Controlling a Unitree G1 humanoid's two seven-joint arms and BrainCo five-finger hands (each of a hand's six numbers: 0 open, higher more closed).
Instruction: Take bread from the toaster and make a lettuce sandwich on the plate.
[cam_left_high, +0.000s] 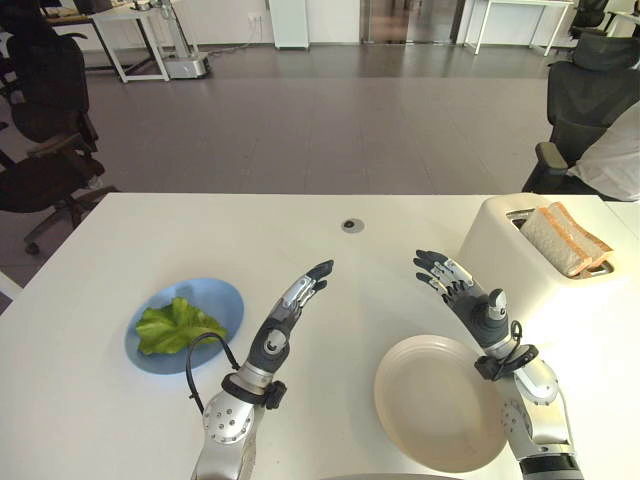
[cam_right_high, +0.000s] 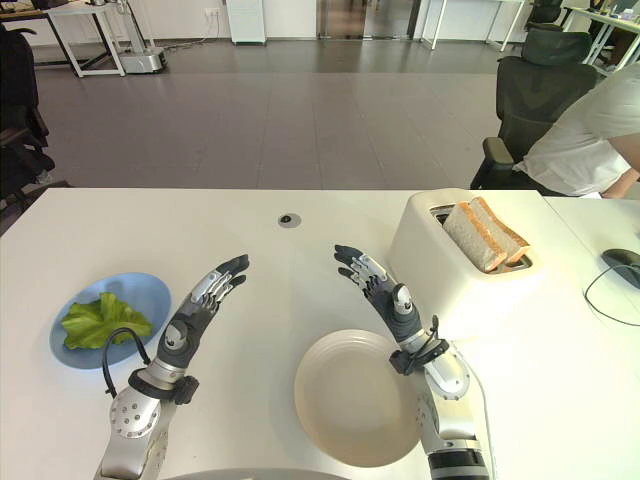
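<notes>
1. the bread (cam_left_high: 565, 240) is stood in the slot of the toaster (cam_left_high: 495, 255), at the far right of the desk (cam_left_high: 90, 400). two slices seem to be leaned together, with their tops raised above the slot.
2. the bread is found to the right of, and beyond, the right robot hand (cam_left_high: 462, 292), near it but apart. the slices' long edge is laid along the slot, from far-left to near-right.
3. the right robot hand is held spread with nothing pinched, over the desk between toaster and plate (cam_left_high: 400, 400). it is judged the nearer one for the bread.
4. the left robot hand (cam_left_high: 290, 312) is likewise spread and empty. it is placed well apart from the toaster, between the plate and the lettuce (cam_left_high: 175, 328) in a blue dish (cam_left_high: 228, 300).
5. the slices' lower part is hidden in the slot, and the toaster's right side ends just short of the left eye view's edge.
</notes>
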